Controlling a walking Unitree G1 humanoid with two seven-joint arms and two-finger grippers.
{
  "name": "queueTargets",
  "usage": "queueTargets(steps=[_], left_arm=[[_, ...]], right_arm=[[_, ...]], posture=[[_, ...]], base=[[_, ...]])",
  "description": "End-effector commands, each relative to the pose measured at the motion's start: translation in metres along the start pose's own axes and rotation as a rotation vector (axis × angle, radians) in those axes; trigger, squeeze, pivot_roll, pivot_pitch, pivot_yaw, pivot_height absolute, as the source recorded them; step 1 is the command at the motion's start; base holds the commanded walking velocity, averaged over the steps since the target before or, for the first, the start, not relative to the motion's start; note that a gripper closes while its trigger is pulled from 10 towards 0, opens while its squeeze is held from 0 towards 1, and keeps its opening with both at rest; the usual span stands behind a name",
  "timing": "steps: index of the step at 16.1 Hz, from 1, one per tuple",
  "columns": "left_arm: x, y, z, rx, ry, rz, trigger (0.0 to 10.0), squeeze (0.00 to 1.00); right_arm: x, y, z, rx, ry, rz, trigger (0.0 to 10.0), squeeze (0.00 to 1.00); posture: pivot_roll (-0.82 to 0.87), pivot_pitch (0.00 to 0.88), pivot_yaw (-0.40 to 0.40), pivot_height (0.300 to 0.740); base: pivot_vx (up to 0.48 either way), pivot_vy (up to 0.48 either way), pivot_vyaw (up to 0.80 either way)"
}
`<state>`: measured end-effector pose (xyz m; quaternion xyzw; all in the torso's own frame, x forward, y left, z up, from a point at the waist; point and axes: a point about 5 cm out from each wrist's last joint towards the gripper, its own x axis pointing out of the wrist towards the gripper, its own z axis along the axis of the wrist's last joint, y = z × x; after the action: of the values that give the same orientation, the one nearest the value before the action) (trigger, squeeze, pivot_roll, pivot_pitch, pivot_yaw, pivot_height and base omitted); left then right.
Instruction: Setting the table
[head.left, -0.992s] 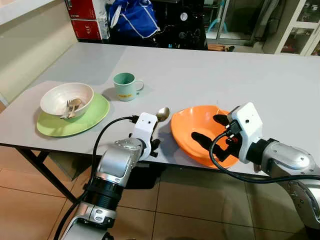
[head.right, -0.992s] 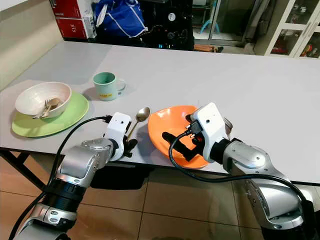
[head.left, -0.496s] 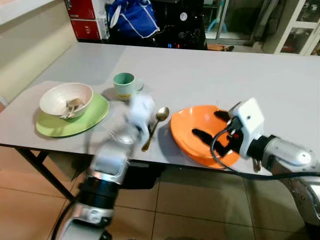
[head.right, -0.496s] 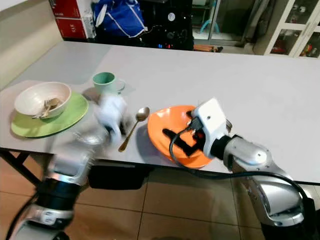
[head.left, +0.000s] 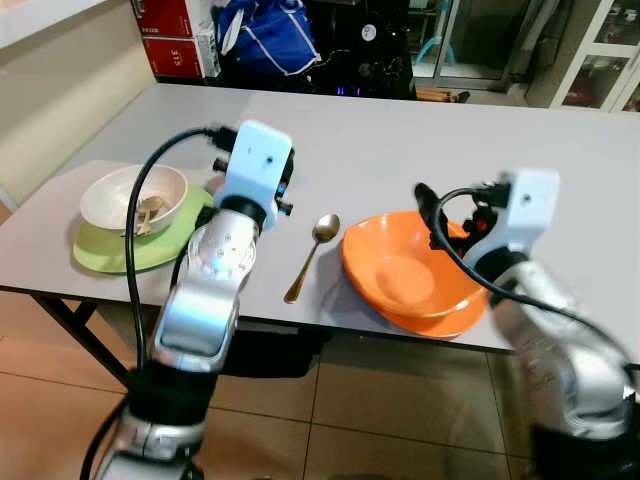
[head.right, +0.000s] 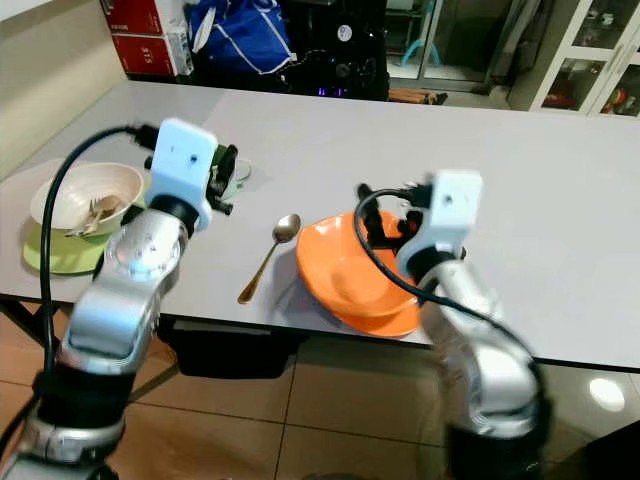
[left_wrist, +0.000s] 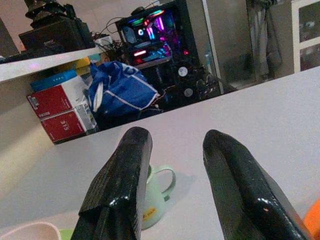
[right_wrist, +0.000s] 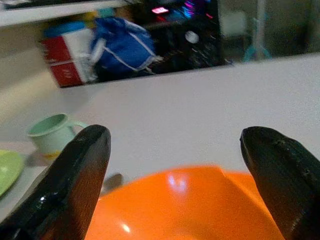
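While both grippers hang spread, left gripper (left_wrist: 172, 187) near mug (left_wrist: 155, 196), right gripper (right_wrist: 182, 175) over orange bowl (head.left: 410, 275)

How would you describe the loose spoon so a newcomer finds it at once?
Start at the grey table and find the orange bowl near its front edge. Just left of it lies the spoon, bare on the tabletop; some other cutlery sits inside the white bowl.

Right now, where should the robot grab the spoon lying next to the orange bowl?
Probably the thin handle of the spoon, near its middle, coming straight down from above. It lies flat on the table, so nothing can slide under it. The left claw is open and nearer; the orange bowl crowds the other side.
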<state>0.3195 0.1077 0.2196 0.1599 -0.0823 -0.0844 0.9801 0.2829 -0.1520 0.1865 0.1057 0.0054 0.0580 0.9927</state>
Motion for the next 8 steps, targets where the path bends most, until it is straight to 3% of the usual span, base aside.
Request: queueTargets(steps=[1, 3, 8], left_arm=[[-0.002, 0.003, 0.004, 0.011, -0.035, 0.018, 10.0, 0.0], [-0.003, 0.005, 0.0, 0.017, -0.023, 0.033, 10.0, 0.0], [-0.003, 0.014, -0.018, -0.005, 0.039, 0.092, 10.0, 0.0]], right_arm=[[0.0, -0.007, -0.002, 0.003, -0.011, -0.064, 10.0, 0.0], [0.002, -0.009, -0.001, -0.027, -0.029, -0.09, 10.0, 0.0], [0.004, -0.017, 0.004, 0.031, -0.068, -0.153, 10.0, 0.0]], posture=[[-0.01, 0.0, 0.01, 0.74], [-0.01, 0.0, 0.011, 0.74], [-0.02, 0.0, 0.022, 0.74]], base=[[0.0, 0.0, 0.0], [0.0, 0.0, 0.0], [0.0, 0.476, 0.0]])
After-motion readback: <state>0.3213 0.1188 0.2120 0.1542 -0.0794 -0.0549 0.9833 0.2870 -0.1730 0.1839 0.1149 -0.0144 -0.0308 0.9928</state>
